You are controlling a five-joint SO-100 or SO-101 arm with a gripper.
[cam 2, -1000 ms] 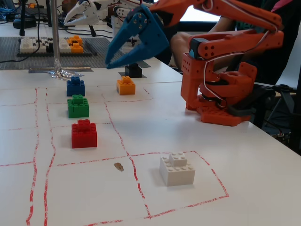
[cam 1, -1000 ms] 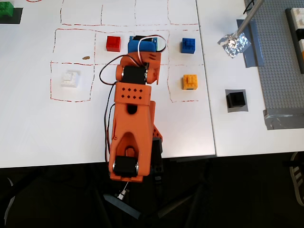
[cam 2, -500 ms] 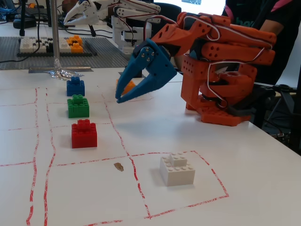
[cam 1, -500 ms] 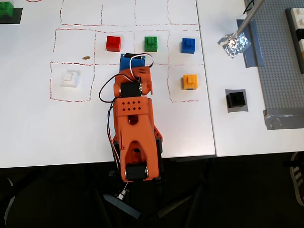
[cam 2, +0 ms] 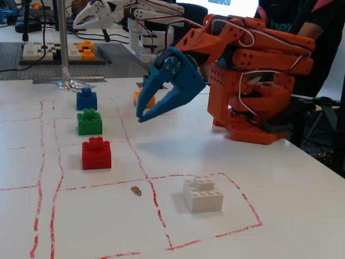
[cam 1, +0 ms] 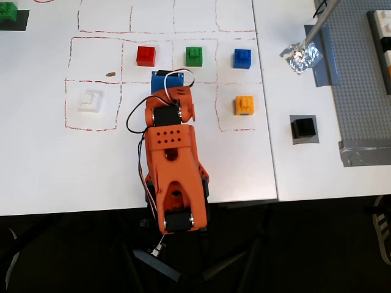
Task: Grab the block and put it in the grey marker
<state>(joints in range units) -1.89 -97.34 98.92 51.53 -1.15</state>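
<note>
White table (cam 1: 49,177) marked with a hand-drawn red grid of cells (cam 1: 72,55); floor below the near edge is dark.

Overhead view, left to right, places taken from the gripper (cam 1: 167,79):
- Far upper left, a green brick on a dark patch (cam 1: 9,17) is seen at the frame corner.
- Left and slightly below, the white brick (cam 1: 90,101) is seen inside a red-lined cell.
- Just left and above, the red brick (cam 1: 146,55).
- Just right and above, the green brick (cam 1: 195,55).
- Further right, the blue brick (cam 1: 243,58); below it the orange brick (cam 1: 244,105).
- Well right, crumpled foil (cam 1: 300,56) is noted at the foot of a metal rod (cam 1: 319,21).
- Well right and lower, the block (cam 1: 303,128) is seen sitting on the grey marker (cam 1: 305,139), apart from the arm.
- Far right edge, a grey studded baseplate (cam 1: 360,91).

Fixed view: the blue gripper (cam 2: 141,117) is held above the table with its jaws closed and nothing between them; the orange arm (cam 2: 253,81) is folded back on its base. A small brown speck (cam 2: 136,191) is noted on the surface near the white brick (cam 2: 202,194). Behind, a second white arm (cam 2: 135,13) and a person in dark clothing (cam 2: 302,21) are seen.
</note>
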